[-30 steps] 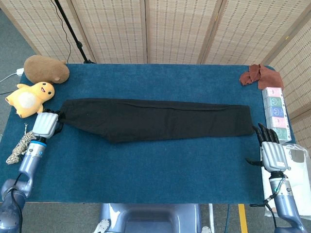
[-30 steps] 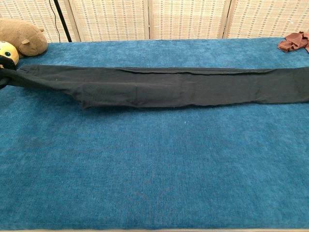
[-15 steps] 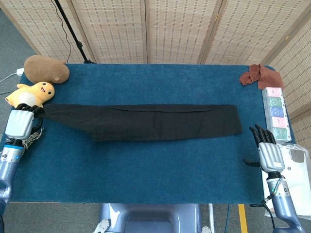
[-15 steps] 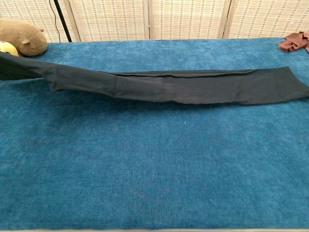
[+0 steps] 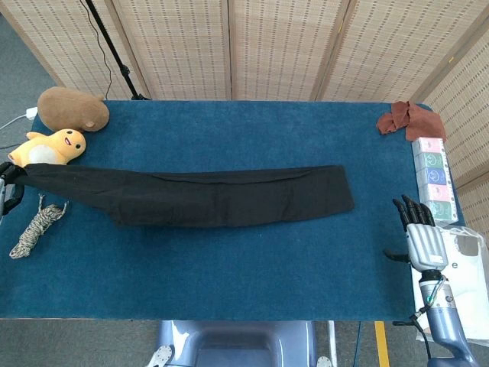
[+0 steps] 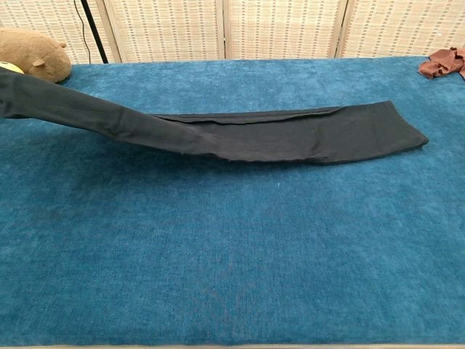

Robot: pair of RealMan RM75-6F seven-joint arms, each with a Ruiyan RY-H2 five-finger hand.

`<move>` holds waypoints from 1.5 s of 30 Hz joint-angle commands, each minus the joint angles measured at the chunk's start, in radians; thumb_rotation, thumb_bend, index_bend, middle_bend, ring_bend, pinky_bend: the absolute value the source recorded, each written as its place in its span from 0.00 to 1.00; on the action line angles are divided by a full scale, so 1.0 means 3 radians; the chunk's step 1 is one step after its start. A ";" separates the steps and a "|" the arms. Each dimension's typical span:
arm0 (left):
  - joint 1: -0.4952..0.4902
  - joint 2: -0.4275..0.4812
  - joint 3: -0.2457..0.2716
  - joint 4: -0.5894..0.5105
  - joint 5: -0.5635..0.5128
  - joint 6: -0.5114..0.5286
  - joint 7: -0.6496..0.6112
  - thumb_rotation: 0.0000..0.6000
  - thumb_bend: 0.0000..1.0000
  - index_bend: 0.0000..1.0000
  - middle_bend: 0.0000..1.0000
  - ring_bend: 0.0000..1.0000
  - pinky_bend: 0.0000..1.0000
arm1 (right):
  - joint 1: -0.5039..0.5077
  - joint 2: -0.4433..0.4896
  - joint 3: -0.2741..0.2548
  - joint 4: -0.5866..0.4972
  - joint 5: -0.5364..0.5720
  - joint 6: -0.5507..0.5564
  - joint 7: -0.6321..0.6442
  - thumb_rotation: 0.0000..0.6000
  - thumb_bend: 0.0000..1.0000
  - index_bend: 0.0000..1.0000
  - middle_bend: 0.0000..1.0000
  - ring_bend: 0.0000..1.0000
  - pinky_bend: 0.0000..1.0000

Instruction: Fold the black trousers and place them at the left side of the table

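Note:
The black trousers [image 5: 221, 197] lie stretched out in a long strip across the blue table [image 5: 244, 283]. Their left end is lifted off the cloth, as the chest view shows on the trousers [image 6: 276, 137]. My left hand [image 5: 6, 191] grips that lifted end at the table's left edge; only a sliver of the hand shows at the frame border. My right hand [image 5: 422, 235] hovers off the table's right edge, fingers apart, holding nothing. The trousers' right end lies flat, well left of that hand.
A yellow plush duck [image 5: 47, 149] and a brown plush toy [image 5: 72, 108] sit at the back left. A coiled rope [image 5: 32, 232] lies near the left edge. A reddish cloth [image 5: 409, 118] is at the back right, boxes [image 5: 432, 177] along the right edge.
My left hand has pulled the trousers' left end further left and up, dragging the whole strip leftward. The right hand has stayed where it was and holds nothing.

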 commanded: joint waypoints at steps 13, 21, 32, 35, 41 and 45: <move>0.0307 0.0287 -0.0169 -0.0042 -0.0190 0.0131 -0.0148 1.00 0.54 0.64 0.54 0.52 0.34 | 0.0018 -0.0074 0.0016 0.0092 -0.0001 0.0029 -0.0074 1.00 0.00 0.00 0.00 0.00 0.00; 0.0281 0.0503 -0.0313 -0.0209 -0.0285 0.0302 -0.0290 1.00 0.54 0.64 0.54 0.52 0.34 | 0.0025 -0.0086 0.0022 0.0104 0.0013 0.0012 -0.0074 1.00 0.00 0.00 0.00 0.00 0.00; 0.0114 0.0855 -0.0400 -0.0500 -0.0281 0.0380 -0.0165 1.00 0.54 0.64 0.54 0.52 0.34 | 0.0018 -0.0067 0.0030 0.0086 0.0020 0.0019 -0.0060 1.00 0.00 0.00 0.00 0.00 0.00; 0.0074 0.0945 -0.0425 -0.0586 -0.0293 0.0335 -0.0121 1.00 0.54 0.64 0.54 0.52 0.34 | 0.0017 -0.0067 0.0036 0.0087 0.0029 0.0022 -0.0066 1.00 0.00 0.00 0.00 0.00 0.00; 0.0046 0.1059 -0.0478 -0.0674 -0.0334 0.0270 -0.0055 1.00 0.54 0.64 0.54 0.52 0.34 | 0.0017 -0.0072 0.0038 0.0084 0.0039 0.0019 -0.0083 1.00 0.00 0.00 0.00 0.00 0.00; 0.0050 0.1112 -0.0503 -0.0680 -0.0361 0.0223 -0.0027 1.00 0.54 0.64 0.54 0.52 0.34 | 0.0020 -0.0079 0.0033 0.0073 0.0041 0.0011 -0.0099 1.00 0.00 0.00 0.00 0.00 0.00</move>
